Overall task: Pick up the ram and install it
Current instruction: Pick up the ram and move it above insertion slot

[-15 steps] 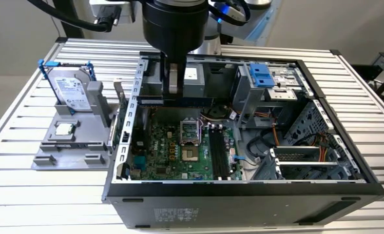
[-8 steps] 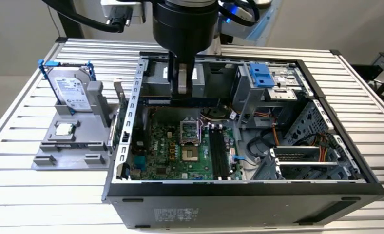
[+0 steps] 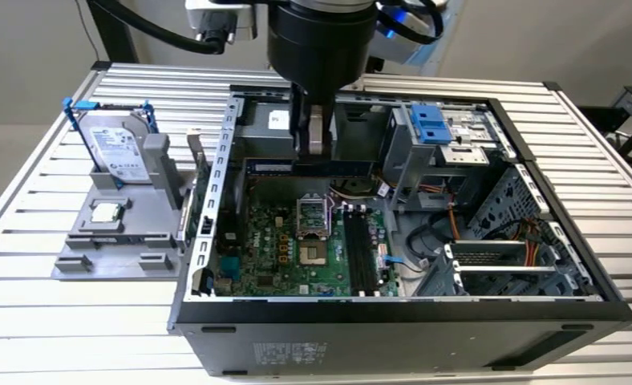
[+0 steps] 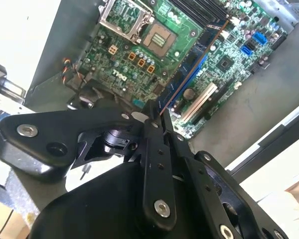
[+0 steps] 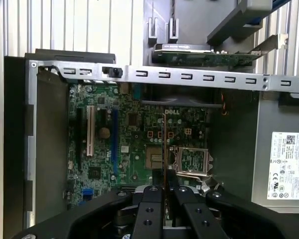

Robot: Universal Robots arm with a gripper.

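Claw (image 3: 316, 156): closed narrowly on the ram (image 3: 273, 168), which is gripped at about mid-length between the two black fingers (image 5: 152, 209). The arm is seen coming down from above into the open computer case (image 3: 402, 321).

Ram: held level in the exterior view, its length running from that view's left to its right. It is over the far part of the motherboard (image 3: 284, 257). It is seated in no slot. In both wrist views it is seen edge-on as a thin dark line with a gold-toned edge, running out from between the fingertips across the board below (image 5: 164, 144) (image 4: 194, 67).

Motherboard: green, lying flat on the floor of the case. The processor socket (image 3: 312, 233) is noted just near of the ram. The black memory slots (image 3: 361, 249) lie beside the socket on the exterior view's right and run near to far, crosswise to the ram as held. Whether any slot latch is open cannot be told.

Case: set on its side with the side panel off. A drive cage with a blue latch (image 3: 439, 124) is noted at its far right in the exterior view.

Beside the case, on the exterior view's left: a grey holder (image 3: 113, 257) rests on the slatted metal surface (image 3: 81, 321). A silver hard drive (image 3: 118, 148) with blue rails is propped upright at its far end. A small square processor chip (image 3: 104, 212) is set in a recess near of the drive.
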